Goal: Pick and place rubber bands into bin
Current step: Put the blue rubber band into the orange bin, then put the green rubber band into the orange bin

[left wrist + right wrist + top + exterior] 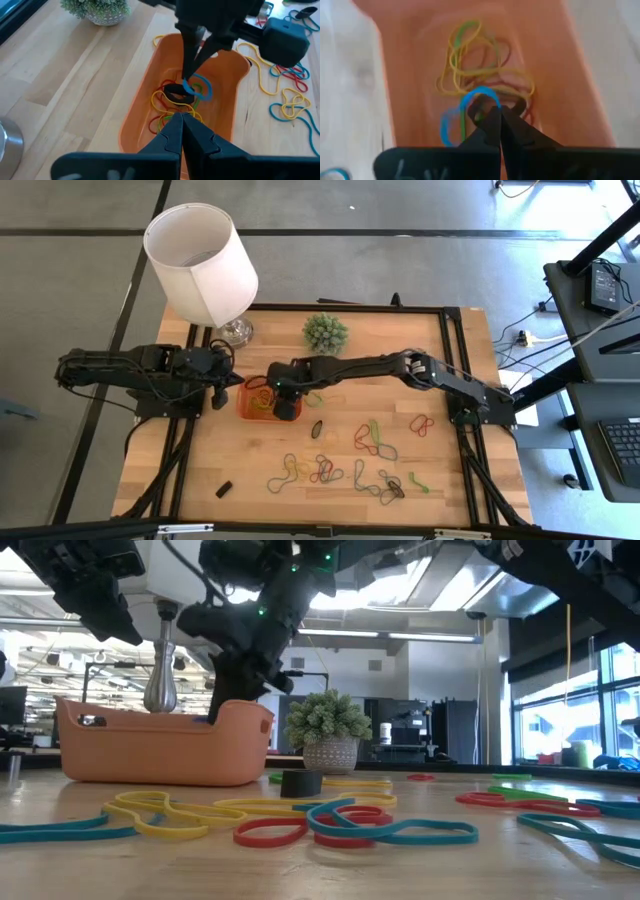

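Inside, thin loops [182, 97], smooth orange bin [145, 95].

Bright, even daylight; right wrist view motion-blurred; soft shadows

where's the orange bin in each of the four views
High view: the bin sits left of centre, under the right gripper.
Low view: at left, on the table.
Left wrist view: centre, past the shut left gripper.
Right wrist view: fills the frame.
Shared landmark: the blue rubber band the right gripper holds.
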